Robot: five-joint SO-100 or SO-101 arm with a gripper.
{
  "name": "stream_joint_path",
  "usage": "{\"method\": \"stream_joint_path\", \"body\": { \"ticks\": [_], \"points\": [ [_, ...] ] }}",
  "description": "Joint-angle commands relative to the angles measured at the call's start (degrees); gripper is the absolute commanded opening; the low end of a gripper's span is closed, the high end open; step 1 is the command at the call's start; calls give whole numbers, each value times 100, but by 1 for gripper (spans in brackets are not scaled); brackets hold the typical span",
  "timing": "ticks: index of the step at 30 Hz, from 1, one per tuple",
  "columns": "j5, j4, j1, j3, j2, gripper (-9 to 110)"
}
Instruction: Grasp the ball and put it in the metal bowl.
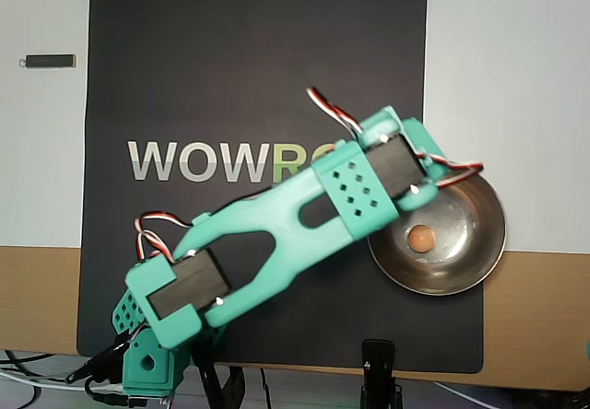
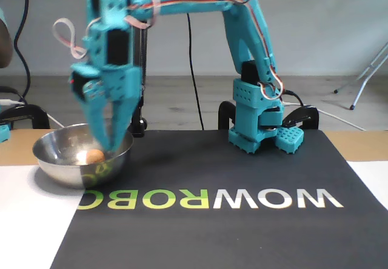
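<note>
Ball (image 1: pixel 421 239) lies loose inside metal bowl (image 1: pixel 475 266), near its centre in overhead view. Teal gripper (image 2: pixel 108 149) hangs blurred over bowl's rim w/ fingers nearly together, holding nothing. Bowl straddles black mat (image 1: pixel 249 59) edge.

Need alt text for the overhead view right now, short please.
A small orange ball lies inside the metal bowl at the right edge of a black WOWROBO mat. A teal robot arm reaches diagonally, its wrist overlapping the bowl's upper-left rim.

Quick head count of the table

One ball (image 1: pixel 422 239), one metal bowl (image 1: pixel 476 249), one teal arm (image 1: pixel 277 234), one black mat (image 1: pixel 230 77), plus one small dark stick (image 1: pixel 50 61) off to the side.
</note>
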Motion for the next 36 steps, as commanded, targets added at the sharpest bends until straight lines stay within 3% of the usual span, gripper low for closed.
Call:
{"method": "stream_joint_path", "body": {
  "ticks": [1,17,36],
  "points": [
    [35,114,-220,-62,554,0],
    [202,-562,-1775,2364,2461,0],
    [879,-571,-4061,2786,2813,0]
  ]
}}
